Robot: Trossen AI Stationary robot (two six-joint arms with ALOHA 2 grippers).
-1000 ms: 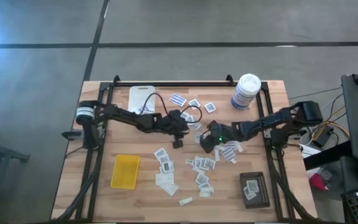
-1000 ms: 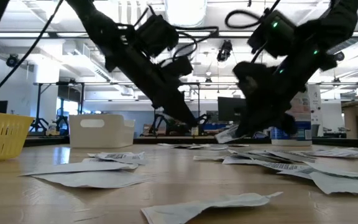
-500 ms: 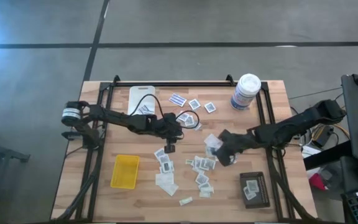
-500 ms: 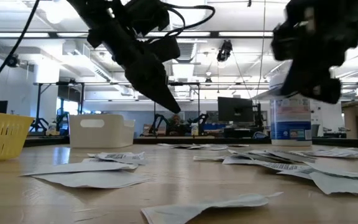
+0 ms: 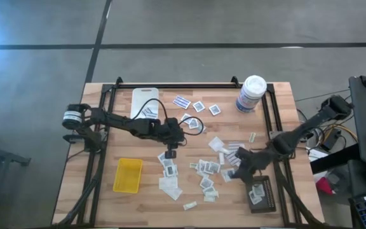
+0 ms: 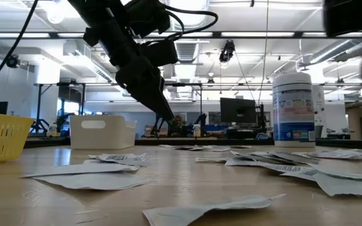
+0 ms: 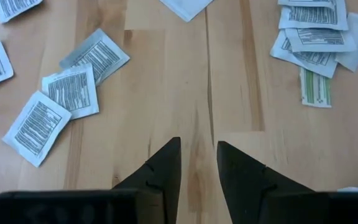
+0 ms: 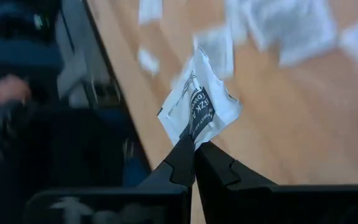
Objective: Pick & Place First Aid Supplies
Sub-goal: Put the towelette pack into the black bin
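The right gripper (image 8: 193, 151) pinches a white packet (image 8: 199, 107) by its corner — presumably to drop it into the black tray (image 5: 261, 193) just beside — while the left gripper (image 7: 197, 163), slightly parted and empty, hovers over loose packets (image 5: 206, 172).

The right gripper (image 5: 232, 174) swings from table centre toward five o'clock, carrying a white packet (image 8: 199, 107) nearer the black tray (image 5: 269, 197).

A big open lab or workshop: exposed ceiling ducts (image 6: 187, 47), strip lights, a monitor (image 6: 236, 111) on distant benches, concrete floor (image 5: 37, 76).
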